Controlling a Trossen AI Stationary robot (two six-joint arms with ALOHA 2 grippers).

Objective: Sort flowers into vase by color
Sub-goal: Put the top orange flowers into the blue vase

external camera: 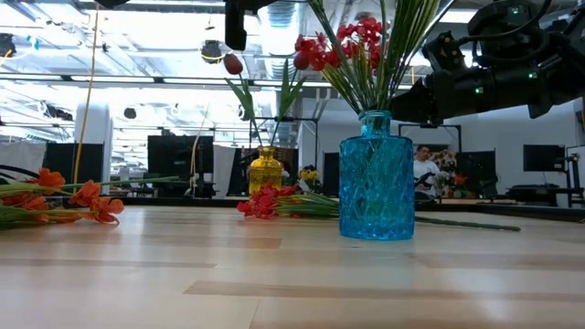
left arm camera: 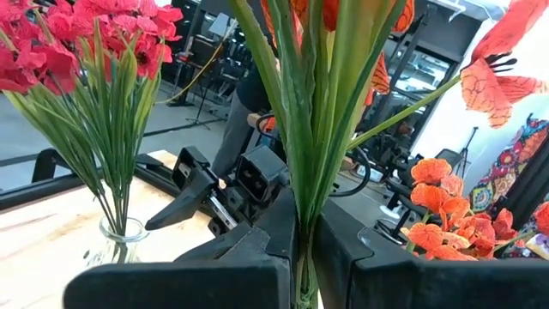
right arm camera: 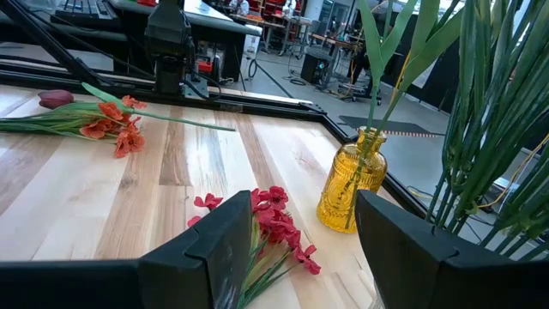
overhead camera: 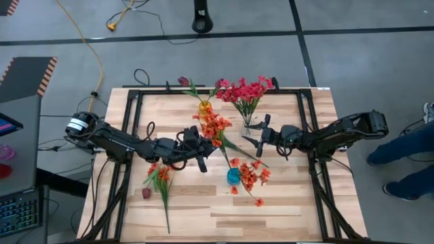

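Observation:
My left gripper [overhead camera: 203, 144] [left arm camera: 302, 276] is over the table's middle, shut on an orange-red spray [overhead camera: 214, 126]. My right gripper [overhead camera: 257, 133] [right arm camera: 300, 249] hangs open beside the clear vase [overhead camera: 249, 122], which holds the crimson-pink blooms [overhead camera: 244, 90]. A crimson-pink spray [right arm camera: 276, 225] [external camera: 264, 203] lies flat on the table between that gripper's fingers, which stay above it. The yellow vase [overhead camera: 205, 107] [right arm camera: 350, 190] holds a maroon bud [overhead camera: 183, 81]. The blue vase [overhead camera: 234, 177] [external camera: 377, 178] has orange-red blooms [overhead camera: 252, 175] around its mouth. More orange-red and maroon flowers [overhead camera: 160, 177] lie near the table's left side. My left gripper pinches the orange-red spray's bundled green stems [left arm camera: 302, 232] between its two fingers, coming level from the table's left with the fingers across the stems. The spray stands upright in the hold, blooms [left arm camera: 300, 10] above the fingers. Its lower end is hidden by the gripper.
A black frame rail [overhead camera: 217, 91] runs round the tabletop. The three vases stand close together in the table's middle and far half. Bare wood [overhead camera: 285, 217] lies toward the near edge. A person's legs [overhead camera: 407, 159] show beyond the table's right edge.

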